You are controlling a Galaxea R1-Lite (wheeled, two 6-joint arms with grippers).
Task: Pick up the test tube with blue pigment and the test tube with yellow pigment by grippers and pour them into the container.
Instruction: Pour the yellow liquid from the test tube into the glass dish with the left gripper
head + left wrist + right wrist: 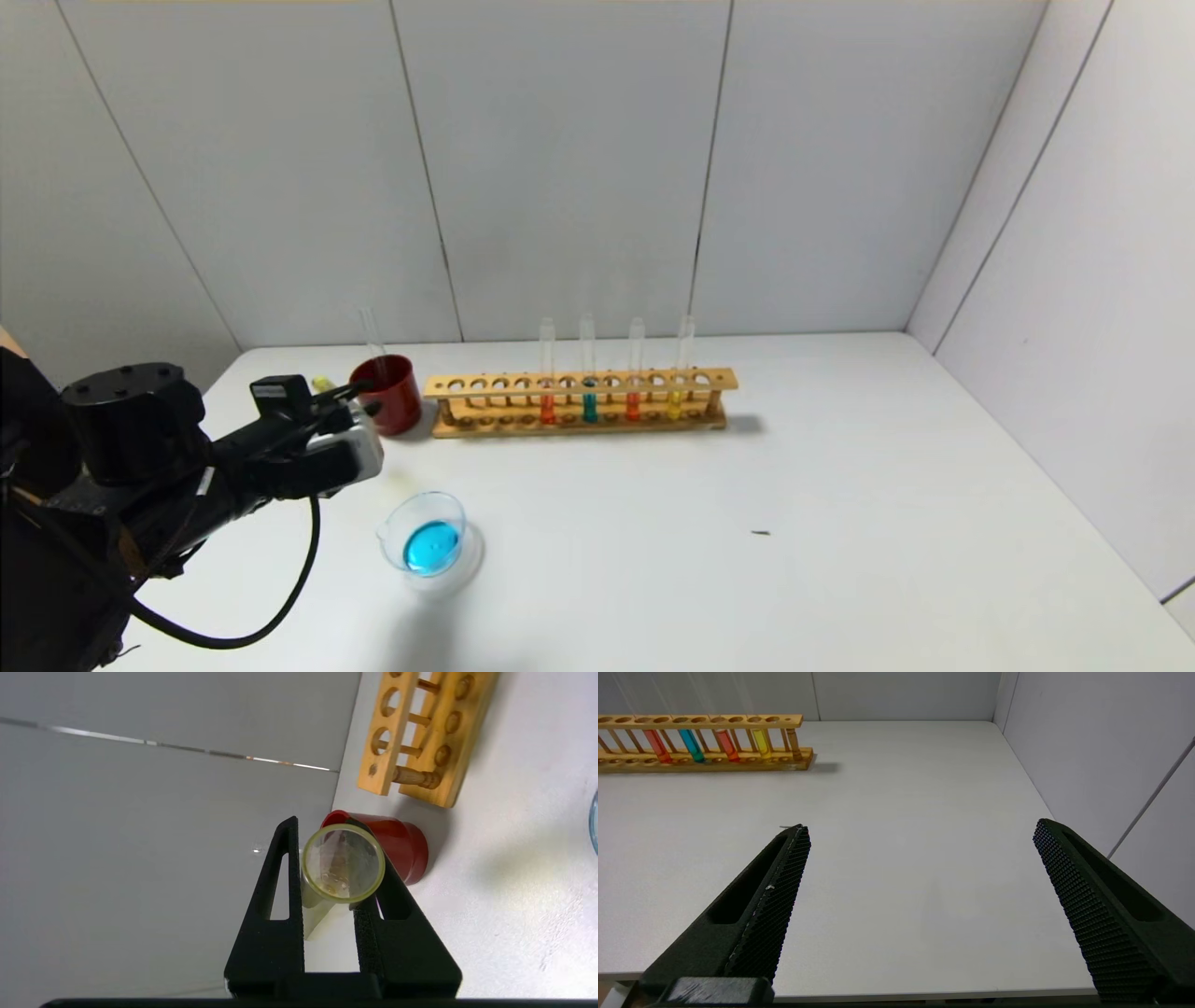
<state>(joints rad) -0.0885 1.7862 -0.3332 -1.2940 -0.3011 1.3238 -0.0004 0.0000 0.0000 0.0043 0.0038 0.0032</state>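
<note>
I use the wooden rack (581,403) as my landmark on the white table (840,523). Nearest me, my right gripper (920,858) hovers high over the near edge of the table, well in front of the rack's right end, its jaws spread wide and grasping nothing. On my left, nearer than the rack and beyond its left end, my left gripper (327,891) is clamped on a clear tube (343,865) with a faint yellowish tint; the left wrist view looks straight into the tube's round mouth, and the tube holds yellow liquid. In front of the rack's left end sits the container (429,541), a low clear glass dish with a pouring lip, holding a pool of bright blue liquid. Just beside the rack's left end stands a dark red cup (387,392), with an empty clear tube (372,336) leaning up out of it. In the rack itself four tubes stand upright: two with orange-red liquid, and between them the test tube with blue pigment (589,392); the test tube with yellow pigment (676,397) stands nearest the rack's right end. Behind the rack rise grey wall panels (560,168).
</note>
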